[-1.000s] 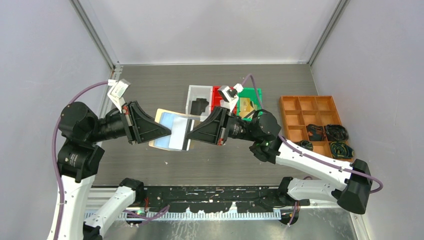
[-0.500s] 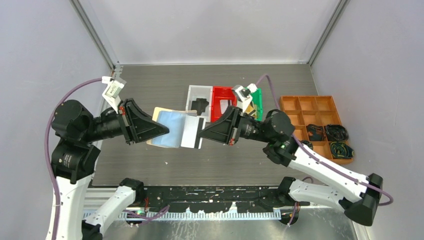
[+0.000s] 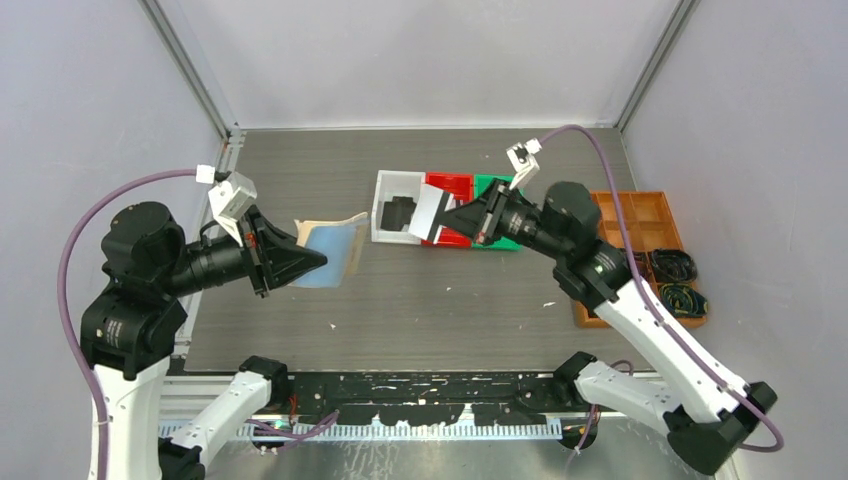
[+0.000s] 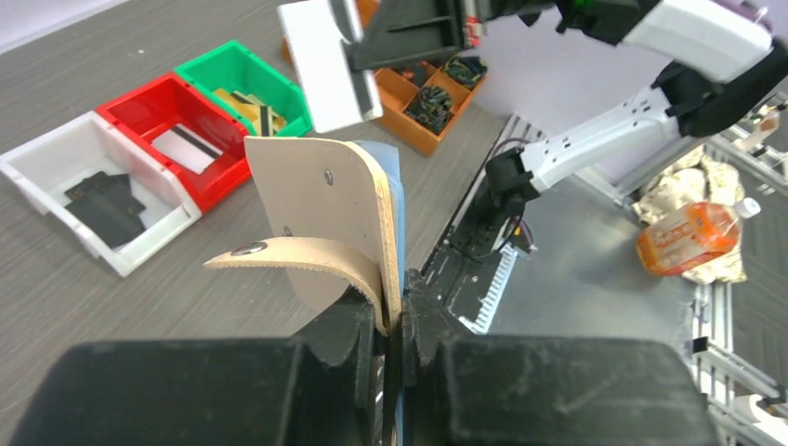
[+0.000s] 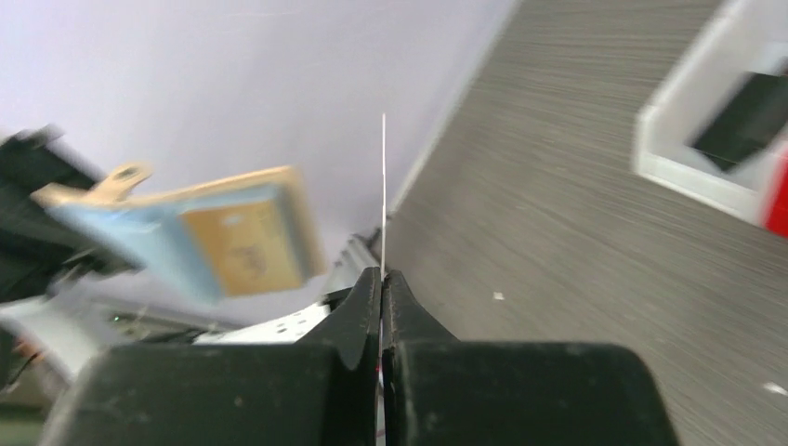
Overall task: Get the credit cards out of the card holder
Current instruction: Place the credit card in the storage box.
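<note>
The left fingers (image 3: 314, 260) are clamping one edge of the card holder (image 3: 335, 248), holding it in the air above the surface (image 3: 450, 290). The right fingers (image 3: 452, 216) are pinching together on a white-grey credit card (image 3: 431, 211), well apart from the left fingers. This card looks extracted. The next move is calling for lowering it over the red bin (image 3: 455, 184) just below the right fingers, where a striped card (image 4: 190, 149) is lying, then letting go. A gold card (image 5: 243, 243) is showing inside the holder, its print too blurred for reading, and no other writing is legible

Top camera looks down from behind; wrist views apparently share the white bin (image 4: 158, 240).
</note>
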Action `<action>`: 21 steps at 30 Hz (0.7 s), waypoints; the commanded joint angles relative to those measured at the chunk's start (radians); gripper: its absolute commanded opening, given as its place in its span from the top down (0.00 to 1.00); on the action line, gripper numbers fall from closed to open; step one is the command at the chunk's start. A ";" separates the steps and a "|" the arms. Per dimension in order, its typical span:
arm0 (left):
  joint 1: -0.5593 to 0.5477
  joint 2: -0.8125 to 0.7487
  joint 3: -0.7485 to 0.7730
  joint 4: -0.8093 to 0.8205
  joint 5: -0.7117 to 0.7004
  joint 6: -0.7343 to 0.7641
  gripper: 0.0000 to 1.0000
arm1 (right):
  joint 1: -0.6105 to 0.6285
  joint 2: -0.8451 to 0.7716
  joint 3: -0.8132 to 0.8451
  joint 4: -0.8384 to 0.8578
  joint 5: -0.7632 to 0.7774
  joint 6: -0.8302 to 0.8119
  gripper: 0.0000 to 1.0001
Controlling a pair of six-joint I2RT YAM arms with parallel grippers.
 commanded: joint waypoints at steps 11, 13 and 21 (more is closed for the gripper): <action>0.005 -0.059 0.022 -0.004 0.028 0.022 1.00 | -0.204 0.607 0.370 -0.371 0.317 -0.387 1.00; 0.005 -0.065 0.015 0.005 0.042 0.007 1.00 | -0.217 0.689 0.418 -0.394 0.329 -0.415 0.99; 0.005 -0.076 0.003 0.029 0.063 -0.019 1.00 | -0.220 0.951 0.567 -0.433 0.290 -0.452 0.99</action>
